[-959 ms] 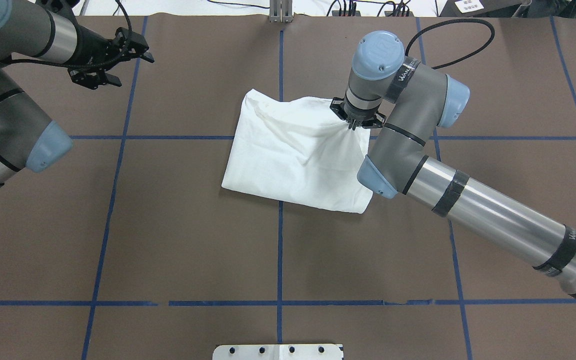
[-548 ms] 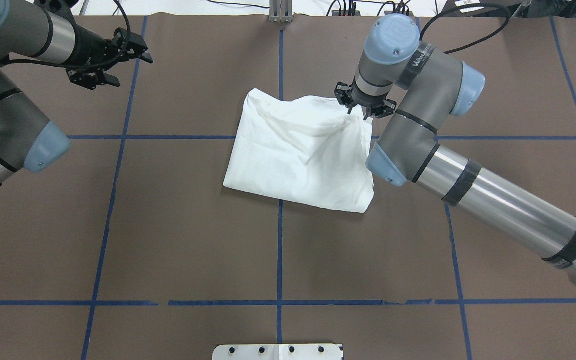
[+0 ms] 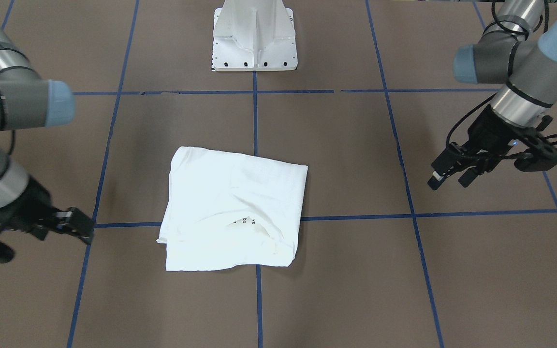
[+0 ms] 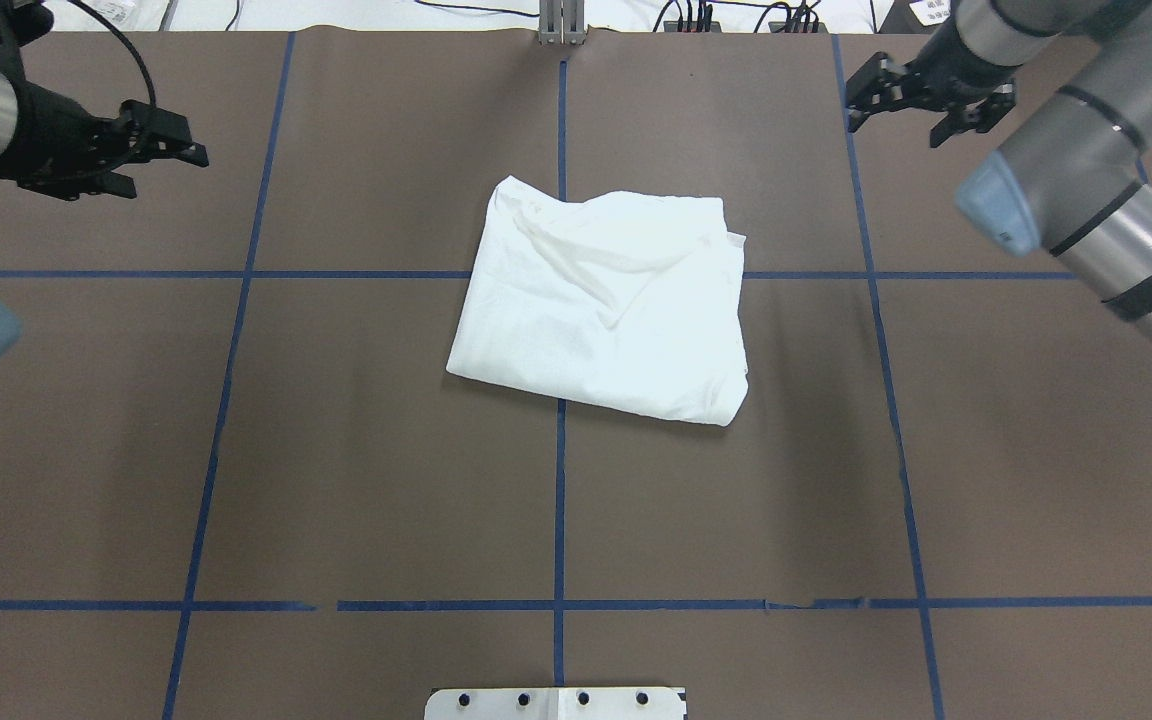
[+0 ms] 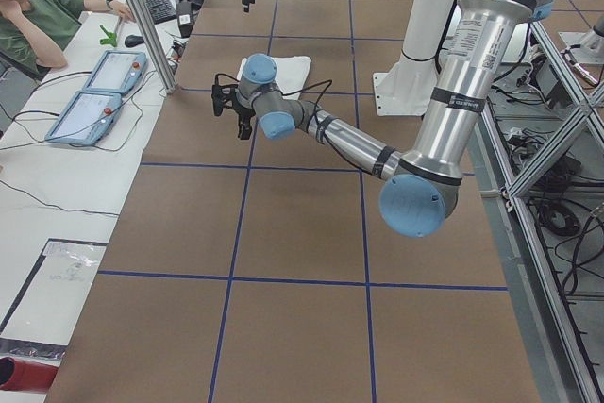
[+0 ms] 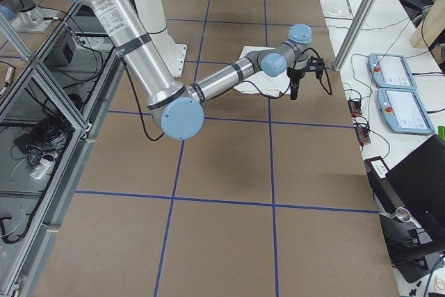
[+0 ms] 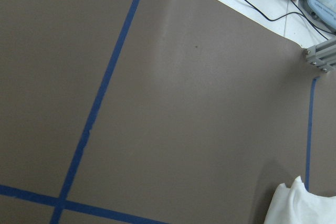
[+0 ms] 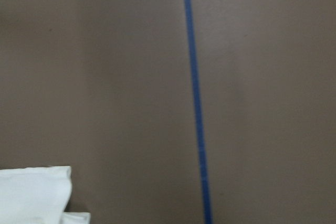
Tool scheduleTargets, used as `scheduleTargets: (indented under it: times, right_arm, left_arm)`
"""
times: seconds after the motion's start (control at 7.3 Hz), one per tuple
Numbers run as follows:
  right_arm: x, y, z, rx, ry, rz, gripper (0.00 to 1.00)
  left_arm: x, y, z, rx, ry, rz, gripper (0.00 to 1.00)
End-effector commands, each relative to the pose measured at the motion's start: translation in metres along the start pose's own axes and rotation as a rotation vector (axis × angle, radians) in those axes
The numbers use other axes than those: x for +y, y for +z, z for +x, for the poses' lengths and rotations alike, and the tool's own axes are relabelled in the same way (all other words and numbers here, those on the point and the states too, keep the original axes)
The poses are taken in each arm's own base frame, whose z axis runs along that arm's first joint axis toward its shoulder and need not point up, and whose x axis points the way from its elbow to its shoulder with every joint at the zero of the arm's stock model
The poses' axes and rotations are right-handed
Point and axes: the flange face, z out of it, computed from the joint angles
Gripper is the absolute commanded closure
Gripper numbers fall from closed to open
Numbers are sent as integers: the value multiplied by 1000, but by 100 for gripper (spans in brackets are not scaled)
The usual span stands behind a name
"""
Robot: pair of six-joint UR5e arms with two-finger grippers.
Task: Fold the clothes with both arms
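White T-shirt point(image 4: 606, 300), bit of black print point(image 3: 245, 221) at a fold. Brown table point(image 4: 356, 480), blue tape lines point(image 4: 559, 500) in grid. Left arm point(image 3: 520, 53), right arm point(image 4: 1116, 240) grey-silver, light-blue joint caps. Left gripper point(image 3: 447, 182), right gripper point(image 4: 894, 125) black. White pedestal base point(image 3: 254, 38).

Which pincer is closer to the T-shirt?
Right. The right pincer is beyond the T-shirt at its far-right corner; the left pincer is farther away, past the far-left corner.

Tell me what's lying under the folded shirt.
The shirt lies flat on the brown table, over a crossing of blue tape lines. Its inner layers are covered, so anything tucked inside cannot be seen.
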Motion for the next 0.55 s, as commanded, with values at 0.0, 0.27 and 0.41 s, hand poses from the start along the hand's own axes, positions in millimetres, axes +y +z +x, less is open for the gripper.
scheduleTargets:
  times: [0.0, 0.27, 0.41]
  right_arm:
    - [-10, -53, 160, 9, -130, 13, 0]
    - [24, -79, 229, 73, -241, -52, 0]
    - [35, -100, 263, 95, -298, -76, 0]
  left_arm:
    - [2, -54, -116, -123, 276, 30, 1]
    - [-15, -100, -206, -267, 451, -4, 1]
    - [-22, -112, -228, -328, 504, -58, 1]
